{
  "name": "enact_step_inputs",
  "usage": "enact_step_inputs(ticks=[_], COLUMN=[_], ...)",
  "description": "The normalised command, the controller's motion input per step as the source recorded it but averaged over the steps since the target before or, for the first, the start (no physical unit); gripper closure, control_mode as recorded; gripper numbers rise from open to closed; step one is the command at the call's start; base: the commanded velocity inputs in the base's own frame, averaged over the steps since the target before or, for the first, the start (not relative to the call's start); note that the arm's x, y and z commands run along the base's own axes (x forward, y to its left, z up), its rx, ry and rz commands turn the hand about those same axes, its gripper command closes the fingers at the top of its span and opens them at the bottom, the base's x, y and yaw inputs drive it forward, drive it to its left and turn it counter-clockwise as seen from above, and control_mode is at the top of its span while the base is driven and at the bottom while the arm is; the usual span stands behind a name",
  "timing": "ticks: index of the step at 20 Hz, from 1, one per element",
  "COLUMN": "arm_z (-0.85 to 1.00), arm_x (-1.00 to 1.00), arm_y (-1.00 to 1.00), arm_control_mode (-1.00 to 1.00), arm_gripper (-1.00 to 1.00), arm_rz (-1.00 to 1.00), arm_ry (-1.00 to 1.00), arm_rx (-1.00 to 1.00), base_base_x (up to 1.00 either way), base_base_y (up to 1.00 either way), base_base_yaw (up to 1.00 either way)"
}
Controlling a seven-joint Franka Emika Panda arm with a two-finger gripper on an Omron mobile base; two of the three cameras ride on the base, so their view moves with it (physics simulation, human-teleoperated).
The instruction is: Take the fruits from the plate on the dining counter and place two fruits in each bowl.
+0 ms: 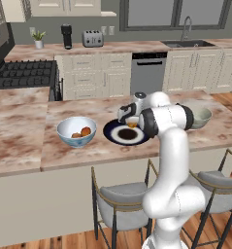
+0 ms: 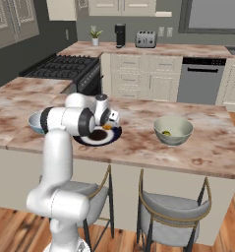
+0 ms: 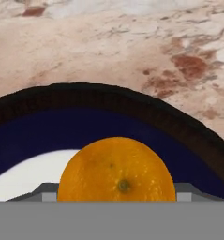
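Right up against the hand camera sits an orange fruit (image 3: pixel 116 169), big and round between where the fingertips would be, with grey finger bits peeking out on either side of it at the bottom of the hand view. Honestly I can't tell whether the fingers are actually squeezing it or just sitting around it. From the base views the gripper (image 1: pixel 130 120) is down low over the plate (image 1: pixel 111 132), and the orange shows as a small spot right under the hand, over the near-gripper part of the plate. In the hand view the plate's white ring, navy band and dark rim (image 3: pixel 132 101) curve just past the fruit, so the orange is inside the rim, not on the edge. Beyond that rim it's just the marbled top of the dining counter (image 3: pixel 132 51). Off to one side of the gripper, on the side where the plate's far edge points toward the stove, is the blue-and-white bowl (image 1: pixel 64 137), near the plate but not touching, with two fruits in it: an orange one (image 1: pixel 86 131) and a darker brownish one (image 1: pixel 76 135) beside it. On the gripper's other side, a bit farther from the plate, is the greenish-cream bowl (image 2: pixel 173 129) with a yellow-green fruit (image 2: pixel 166 132) at the bottom. Two bar stools (image 2: pixel 173 209) are tucked under the counter's front.
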Motion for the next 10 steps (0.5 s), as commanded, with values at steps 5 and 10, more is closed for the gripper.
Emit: enact_step_inputs(ticks=[5, 10], arm_z=[0.62, 0.7], arm_x=[-0.5, -0.88], arm_y=[-0.37, -0.6], arm_control_mode=[-1.0, -1.0], arm_gripper=[1.0, 1.0], arm_rz=[-0.01, -0.02], arm_ry=[0.0, 0.0], arm_rx=[0.0, 0.0], base_base_x=[0.0, 0.0], base_base_y=[0.0, 0.0], base_base_yaw=[0.0, 0.0])
